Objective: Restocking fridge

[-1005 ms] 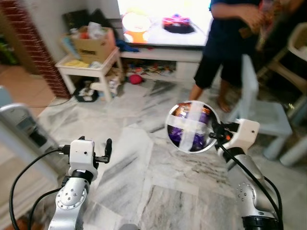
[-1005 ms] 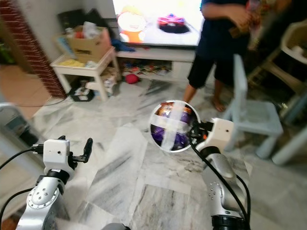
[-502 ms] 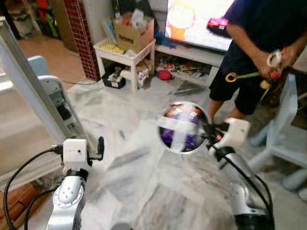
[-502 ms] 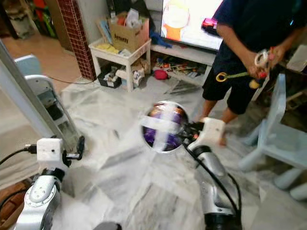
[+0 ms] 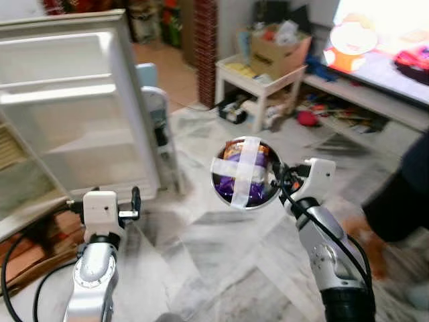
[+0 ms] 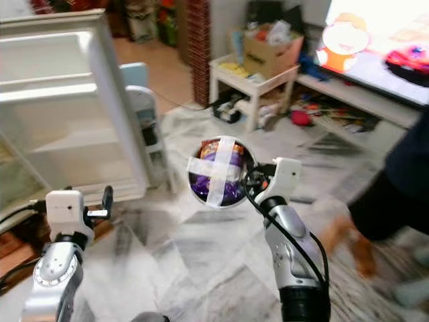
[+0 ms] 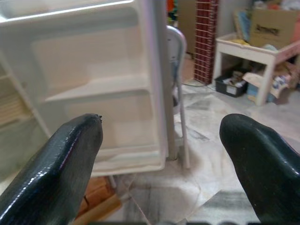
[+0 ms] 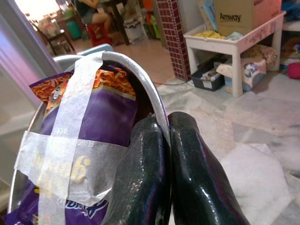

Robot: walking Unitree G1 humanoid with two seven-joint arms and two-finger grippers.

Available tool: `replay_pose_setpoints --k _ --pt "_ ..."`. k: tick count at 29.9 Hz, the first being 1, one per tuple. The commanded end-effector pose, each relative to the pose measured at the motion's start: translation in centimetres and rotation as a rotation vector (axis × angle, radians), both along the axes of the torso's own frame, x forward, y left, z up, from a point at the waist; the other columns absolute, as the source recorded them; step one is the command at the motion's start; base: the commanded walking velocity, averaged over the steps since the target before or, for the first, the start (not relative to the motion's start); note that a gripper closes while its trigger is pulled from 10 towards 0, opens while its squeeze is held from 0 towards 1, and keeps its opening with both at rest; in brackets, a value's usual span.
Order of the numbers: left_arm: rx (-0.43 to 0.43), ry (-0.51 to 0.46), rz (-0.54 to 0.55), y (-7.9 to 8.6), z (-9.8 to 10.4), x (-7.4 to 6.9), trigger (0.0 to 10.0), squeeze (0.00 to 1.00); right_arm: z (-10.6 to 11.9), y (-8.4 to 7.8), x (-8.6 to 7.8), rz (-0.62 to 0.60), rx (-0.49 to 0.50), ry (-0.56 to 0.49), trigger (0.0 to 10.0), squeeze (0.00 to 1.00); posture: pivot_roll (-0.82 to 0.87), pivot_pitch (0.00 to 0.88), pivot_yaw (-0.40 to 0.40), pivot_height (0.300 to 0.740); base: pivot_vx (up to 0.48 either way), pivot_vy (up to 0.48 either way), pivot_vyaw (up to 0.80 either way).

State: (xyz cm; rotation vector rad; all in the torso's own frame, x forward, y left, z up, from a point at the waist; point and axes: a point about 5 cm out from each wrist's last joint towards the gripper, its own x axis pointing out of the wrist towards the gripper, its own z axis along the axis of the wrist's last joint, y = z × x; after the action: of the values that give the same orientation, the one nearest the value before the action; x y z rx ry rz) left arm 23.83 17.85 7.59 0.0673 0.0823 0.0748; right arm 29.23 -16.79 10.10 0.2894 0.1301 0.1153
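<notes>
My right gripper (image 5: pixel 275 180) is shut on the rim of a round metal bowl (image 5: pixel 244 173) held upright at chest height; a purple snack packet is taped into it with a white tape cross (image 8: pixel 70 154). The two fingers (image 8: pixel 185 168) pinch the bowl's rim. An open white fridge (image 5: pixel 74 114) with bare shelves stands at the left, its door (image 7: pixel 150 79) swung out. My left gripper (image 5: pixel 134 199) is open and holds nothing, low at the left, facing the fridge's door.
A blue chair (image 5: pixel 153 114) stands just right of the fridge door. Further back are a white low table (image 5: pixel 265 84) with a cardboard box, a brick pillar (image 5: pixel 206 47) and a lit TV (image 5: pixel 382 47). A person's leg (image 5: pixel 395 201) is at the right. Marble floor lies ahead.
The camera has swung left, so the open fridge has come into view and the person has slid to the right edge. The bowl stays in my right gripper.
</notes>
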Motion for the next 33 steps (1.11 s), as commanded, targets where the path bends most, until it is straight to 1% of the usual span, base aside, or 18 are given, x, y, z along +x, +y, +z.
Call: replay_pose_setpoints --k 1,5,9,14,16,23,27,33 --pt "0.022 -0.005 0.024 0.69 0.15 -0.04 10.0 0.0 0.72 0.41 0.3 0.006 0.012 -0.04 10.0 0.0 0.1 0.0 -0.029 0.74 0.0 0.0 0.8" --pt "0.026 -0.003 0.046 0.55 0.14 -0.19 10.0 0.0 0.55 0.48 0.27 0.007 0.015 -0.039 10.0 0.0 0.1 0.0 -0.027 0.74 0.0 0.0 0.8" --pt "0.01 -0.009 0.034 0.31 0.13 -0.18 10.0 0.0 0.4 0.53 0.27 0.005 0.016 -0.035 10.0 0.0 0.11 0.0 -0.023 0.74 0.0 0.0 0.8" --pt "-0.007 0.005 0.023 0.4 0.03 -0.23 10.0 0.0 0.25 0.55 0.15 0.003 0.019 -0.03 10.0 0.0 0.11 0.0 -0.016 0.74 0.0 0.0 0.8" --pt "0.012 0.006 0.02 0.47 0.08 -0.21 10.0 0.0 0.21 0.58 0.14 0.003 0.023 -0.029 10.0 0.0 0.11 0.0 -0.017 0.74 0.0 0.0 0.8" --pt "-0.003 0.013 0.044 0.45 0.01 -0.15 10.0 0.0 0.22 0.54 0.23 -0.004 0.044 -0.03 10.0 0.0 0.11 0.0 -0.017 0.74 0.0 0.0 0.8" --pt "-0.004 0.025 0.041 0.43 -0.01 -0.11 10.0 0.0 -0.11 0.28 0.19 -0.027 0.063 -0.006 10.0 0.0 0.1 0.0 -0.012 0.74 0.0 0.441 0.0" --pt "0.0 0.023 0.034 0.55 0.16 0.1 10.0 0.0 -0.28 0.42 0.07 -0.022 0.068 0.001 10.0 0.0 0.1 0.0 -0.009 0.74 0.0 0.48 0.0"
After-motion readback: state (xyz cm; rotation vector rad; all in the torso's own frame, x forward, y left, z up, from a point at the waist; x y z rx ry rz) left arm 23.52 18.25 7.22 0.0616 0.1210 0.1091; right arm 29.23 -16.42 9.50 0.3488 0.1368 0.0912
